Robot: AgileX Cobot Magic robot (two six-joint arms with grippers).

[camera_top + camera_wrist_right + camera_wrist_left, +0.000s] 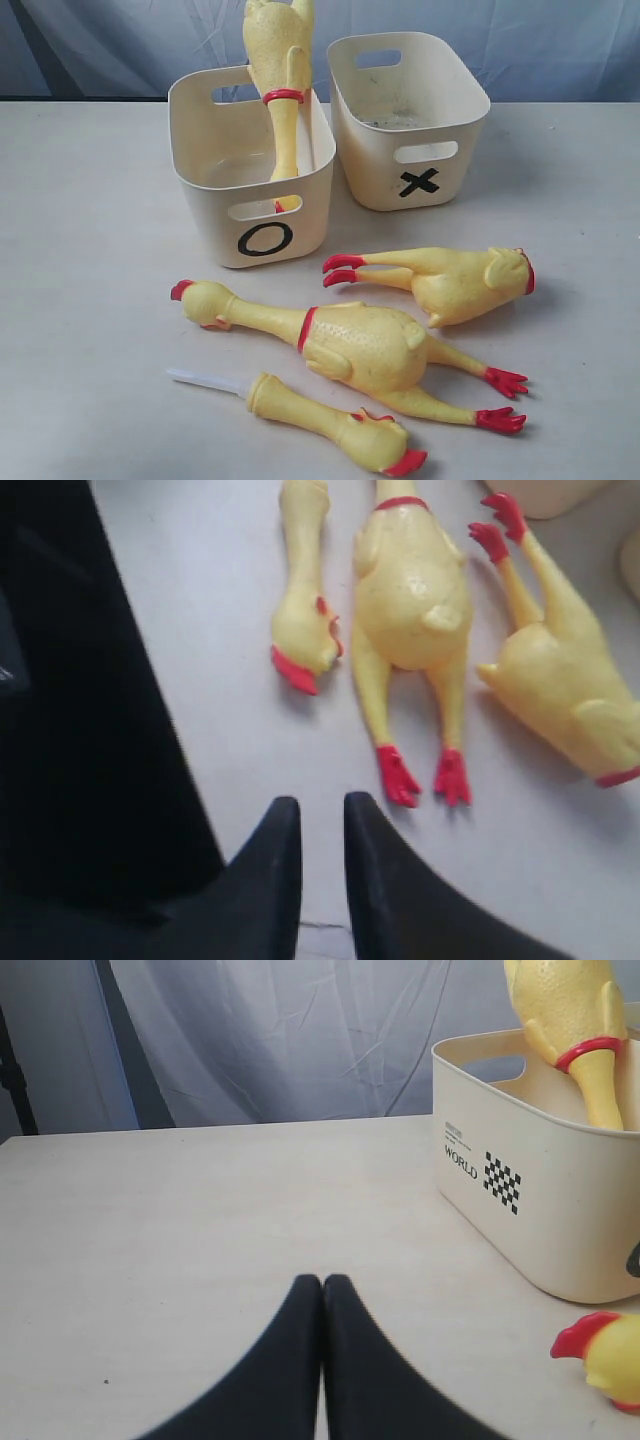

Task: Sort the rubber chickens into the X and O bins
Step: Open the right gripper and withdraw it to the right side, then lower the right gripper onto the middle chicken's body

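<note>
One chicken (282, 70) stands head-down in the O bin (205, 215). Three more chickens (455, 282) (370, 345) (335, 432) lie on the table (80, 300) before it and the X bin (455, 140). Left claw (322, 1282) pressed together, right claw (322, 805) slightly apart; both empty.

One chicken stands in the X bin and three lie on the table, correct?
Not quite. The standing chicken is in the O bin, not the X bin, as the exterior view shows. Three others do lie on the table: a medium one, a large one, a small one.
</note>
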